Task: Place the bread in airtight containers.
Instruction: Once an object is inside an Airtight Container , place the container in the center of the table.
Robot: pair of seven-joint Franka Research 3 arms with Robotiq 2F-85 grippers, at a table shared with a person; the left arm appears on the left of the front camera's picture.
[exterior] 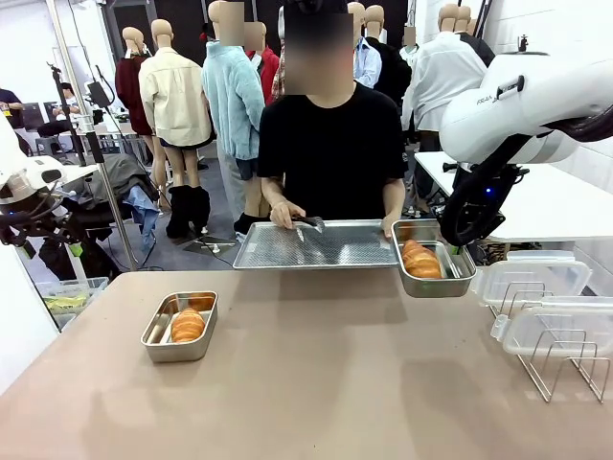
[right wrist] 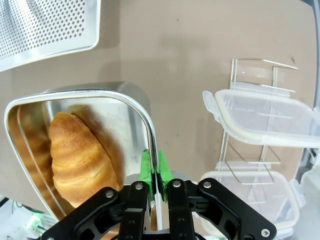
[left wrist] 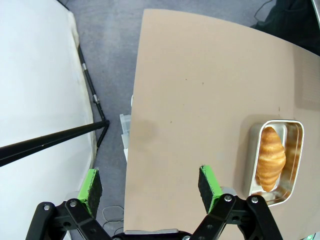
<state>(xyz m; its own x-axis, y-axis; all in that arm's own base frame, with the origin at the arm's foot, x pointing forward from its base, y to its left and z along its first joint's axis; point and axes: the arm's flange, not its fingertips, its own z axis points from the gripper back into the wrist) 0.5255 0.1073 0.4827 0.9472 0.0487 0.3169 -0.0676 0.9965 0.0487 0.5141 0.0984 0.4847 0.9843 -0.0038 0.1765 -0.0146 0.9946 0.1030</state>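
Tan counter (exterior: 326, 383) is seen mid-frame. Perforated steel tray (exterior: 335, 247) is set at its far edge, centre. Wire rack (exterior: 558, 356) is placed near right. Person (exterior: 330, 144) in black shirt is positioned behind tray. Clear storage bin (exterior: 67, 297) is spotted on floor, left.

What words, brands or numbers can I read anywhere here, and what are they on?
"FRAN": small grey lettering on the white right arm; the rest of the word is too blurred to read.
No other text is legible in any view.
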